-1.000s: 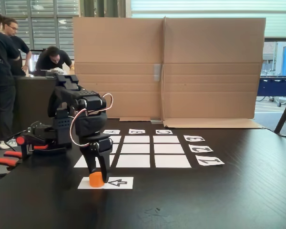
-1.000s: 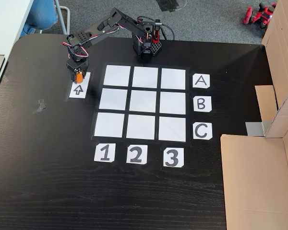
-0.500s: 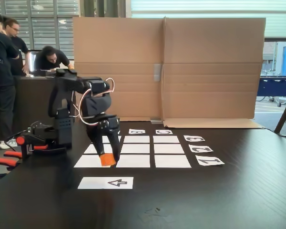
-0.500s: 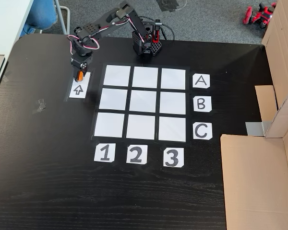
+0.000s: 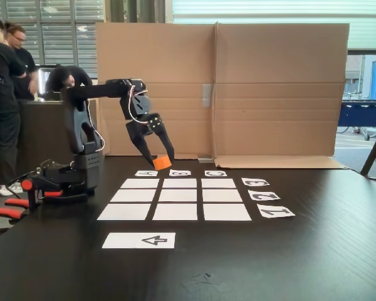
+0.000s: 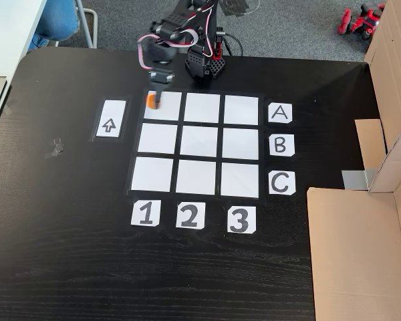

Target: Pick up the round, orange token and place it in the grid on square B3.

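Token [image 5: 162, 162] lifted off arrow sheet [image 6: 111, 119], half-hidden in gripper [image 5: 160, 164].

The small bright orange token [image 5: 162, 162] [image 6: 151, 101] now hangs lifted in the black two-finger gripper [image 5: 160, 163] [image 6: 152, 100] — off the white arrow sheet [image 6: 111, 119], raised over the white paper grid's [image 6: 198, 142] corner cell nearest that sheet.

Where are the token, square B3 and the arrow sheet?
token [image 6: 151, 101], a fixed view from above, its orange side, held in the gripper [image 6: 154, 101].
square B3 [image 6: 240, 143], same view, cell centre.
arrow sheet [image 6: 110, 118], same view, white paper above the arrow.
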Tool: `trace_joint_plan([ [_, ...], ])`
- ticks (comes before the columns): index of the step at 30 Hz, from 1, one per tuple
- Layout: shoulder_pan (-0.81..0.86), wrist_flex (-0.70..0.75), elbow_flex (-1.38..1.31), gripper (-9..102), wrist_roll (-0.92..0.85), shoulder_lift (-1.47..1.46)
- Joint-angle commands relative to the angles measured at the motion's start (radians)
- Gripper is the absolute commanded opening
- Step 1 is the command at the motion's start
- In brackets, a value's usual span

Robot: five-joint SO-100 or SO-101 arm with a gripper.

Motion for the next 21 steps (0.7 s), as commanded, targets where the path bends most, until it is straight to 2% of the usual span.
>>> trace_joint_plan([
  [1,-0.129,0.032,0.046,-1,0.044,0.132],
  [15,-0.65,0.02,0.132,-1,0.218,0.173],
  [21,-0.701,-0.067,0.138,-1,0.264,0.026],
])
